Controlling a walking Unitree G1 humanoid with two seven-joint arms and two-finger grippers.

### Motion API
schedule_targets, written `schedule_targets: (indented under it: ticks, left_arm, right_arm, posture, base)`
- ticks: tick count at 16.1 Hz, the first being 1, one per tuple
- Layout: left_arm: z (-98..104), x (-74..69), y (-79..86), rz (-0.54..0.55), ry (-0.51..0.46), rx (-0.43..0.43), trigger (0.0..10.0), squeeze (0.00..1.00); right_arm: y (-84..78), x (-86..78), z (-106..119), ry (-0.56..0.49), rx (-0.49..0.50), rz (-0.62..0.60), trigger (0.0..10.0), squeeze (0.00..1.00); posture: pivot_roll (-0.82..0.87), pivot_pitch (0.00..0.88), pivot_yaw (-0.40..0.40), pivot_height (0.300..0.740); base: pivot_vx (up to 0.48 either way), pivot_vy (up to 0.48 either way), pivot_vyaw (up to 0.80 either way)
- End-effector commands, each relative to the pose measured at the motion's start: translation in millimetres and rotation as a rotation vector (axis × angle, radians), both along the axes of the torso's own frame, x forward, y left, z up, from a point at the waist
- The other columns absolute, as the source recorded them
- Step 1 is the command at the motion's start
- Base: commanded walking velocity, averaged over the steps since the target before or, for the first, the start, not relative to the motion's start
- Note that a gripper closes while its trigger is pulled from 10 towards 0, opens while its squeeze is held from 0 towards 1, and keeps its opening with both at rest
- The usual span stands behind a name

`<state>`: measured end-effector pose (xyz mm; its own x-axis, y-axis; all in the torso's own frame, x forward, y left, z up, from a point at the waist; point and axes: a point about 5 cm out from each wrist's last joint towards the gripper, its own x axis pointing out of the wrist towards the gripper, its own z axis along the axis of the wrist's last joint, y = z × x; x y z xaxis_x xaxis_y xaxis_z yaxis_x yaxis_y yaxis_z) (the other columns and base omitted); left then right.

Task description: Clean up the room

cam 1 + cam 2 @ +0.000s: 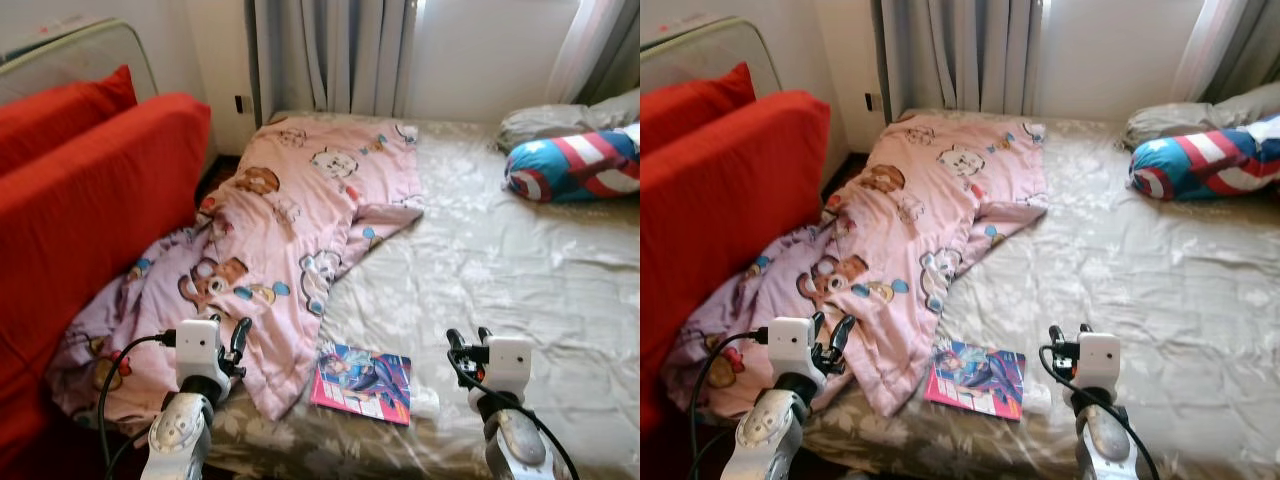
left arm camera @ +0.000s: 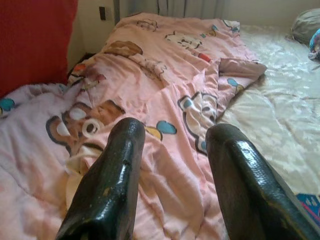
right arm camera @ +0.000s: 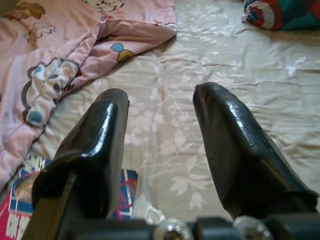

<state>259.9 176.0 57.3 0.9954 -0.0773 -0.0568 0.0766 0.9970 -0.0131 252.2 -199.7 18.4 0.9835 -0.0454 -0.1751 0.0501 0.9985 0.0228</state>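
Pink blanket (image 1: 290, 220) rumpled on bed (image 1: 520, 290); left gripper (image 1: 232, 345) and right gripper (image 1: 468, 345) gaping, empty; best pinch the near hem squarely.

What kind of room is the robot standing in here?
Most likely a bedroom. A wide bed fills the view, with a rumpled pink cartoon blanket across it and a star-patterned pillow at the far end, curtains behind.

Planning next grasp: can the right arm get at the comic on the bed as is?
Probably yes. The comic lies flat on the sheet, just left of the open right tool, with only a small clear plastic item between; only its left edge touches the blanket.
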Motion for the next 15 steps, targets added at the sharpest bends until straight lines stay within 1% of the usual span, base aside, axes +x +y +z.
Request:
schedule_targets:
  ticks: [1, 8, 15]
  left_arm:
    - [-3.0, -2.6, -1.1, -0.01, 0.019, 0.003, 10.0, 0.0]
    - [-1.5, -0.7, -3.1, -0.023, 0.016, -0.001, 10.0, 0.0]
    - [-3.7, -2.4, -6.8, -0.036, 0.029, -0.007, 10.0, 0.0]
  right_arm:
    - [2.0, 0.9, 2.1, -0.014, 0.002, 0.007, 10.0, 0.0]
    - [5.1, 2.0, 1.0, -0.008, 0.008, 0.01, 10.0, 0.0]
    - [3.9, 2.8, 0.3, 0.001, 0.012, 0.004, 10.0, 0.0]
  posture:
    - [-0.05, 0.046, -0.019, 0.647]
    - [-0.05, 0.03, -0.014, 0.647]
    - [-0.05, 0.052, -0.015, 0.647]
  base:
    - [0.0, 0.0, 0.0]
    - [0.0, 0.0, 0.0]
    - [0.0, 0.0, 0.0]
